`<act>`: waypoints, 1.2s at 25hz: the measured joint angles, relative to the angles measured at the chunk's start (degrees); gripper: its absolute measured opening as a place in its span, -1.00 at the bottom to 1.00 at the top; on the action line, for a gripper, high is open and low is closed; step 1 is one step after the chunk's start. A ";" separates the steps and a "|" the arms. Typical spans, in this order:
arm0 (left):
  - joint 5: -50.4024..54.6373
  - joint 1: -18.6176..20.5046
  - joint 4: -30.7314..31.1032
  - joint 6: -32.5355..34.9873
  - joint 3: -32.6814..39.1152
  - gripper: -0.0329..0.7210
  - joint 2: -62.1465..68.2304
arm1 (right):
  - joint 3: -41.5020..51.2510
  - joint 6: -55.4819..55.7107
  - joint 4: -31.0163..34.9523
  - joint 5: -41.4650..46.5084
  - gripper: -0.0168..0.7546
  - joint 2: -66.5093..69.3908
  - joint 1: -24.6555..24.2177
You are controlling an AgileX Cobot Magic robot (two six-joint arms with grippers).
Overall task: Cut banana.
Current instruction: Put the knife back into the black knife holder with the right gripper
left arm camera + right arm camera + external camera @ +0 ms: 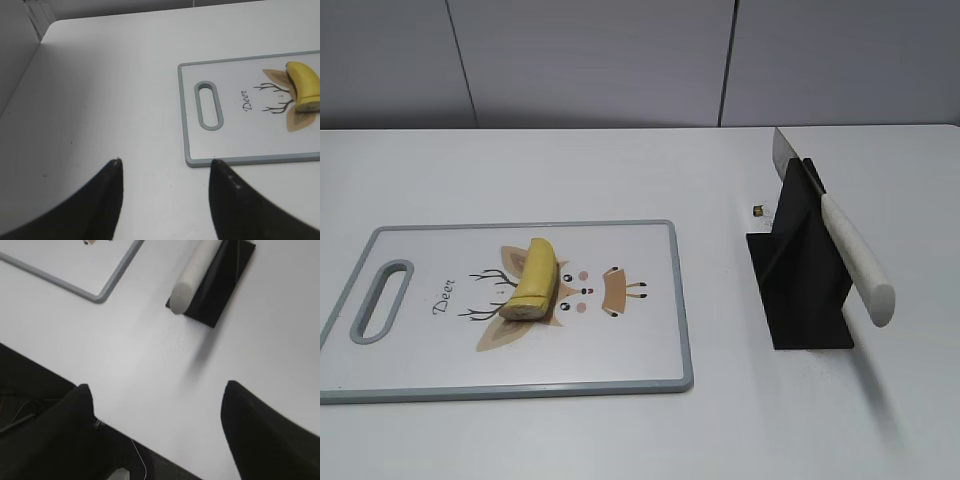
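The banana (534,279), a short yellow piece with a pale cut end, lies on the white cutting board (410,350) over the deer print; it also shows in the left wrist view (304,84). A knife with a white handle (857,262) rests in a black stand (805,290); its handle shows in the right wrist view (192,272). My left gripper (165,162) is open and empty over bare table, left of the board's handle slot. My right gripper (157,387) is open and empty near the table's front edge, short of the knife stand. Neither gripper shows in the exterior view.
The board's grey rim (240,161) lies just beyond my left gripper's right finger. A small dark object (758,210) sits on the table behind the stand. The table's front edge (165,452) runs under my right gripper. A grey wall stands at the back.
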 joint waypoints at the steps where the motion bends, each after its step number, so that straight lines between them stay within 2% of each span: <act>1: 0.00 0.00 0.00 0.00 0.00 0.51 0.00 | 0.82 -0.20 0.05 1.32 0.58 -1.76 0.00; 5: 0.00 0.00 0.00 0.00 0.00 0.51 0.00 | 3.71 -3.13 0.07 6.12 0.58 -10.17 0.00; 17: 0.00 0.00 0.00 0.00 0.00 0.50 0.00 | 4.75 -4.30 0.07 6.71 0.58 -31.10 0.00; 23: -0.01 0.07 0.12 0.00 0.00 0.50 0.00 | 4.75 -4.30 1.39 6.77 0.57 -32.98 -0.49; 26: -0.01 0.07 0.12 0.00 0.00 0.50 0.00 | 4.75 -4.30 2.03 6.77 0.57 -32.98 -3.22; 30: -0.01 0.07 0.12 0.00 0.00 0.50 0.00 | 4.75 -4.30 2.44 6.77 0.56 -32.98 -11.22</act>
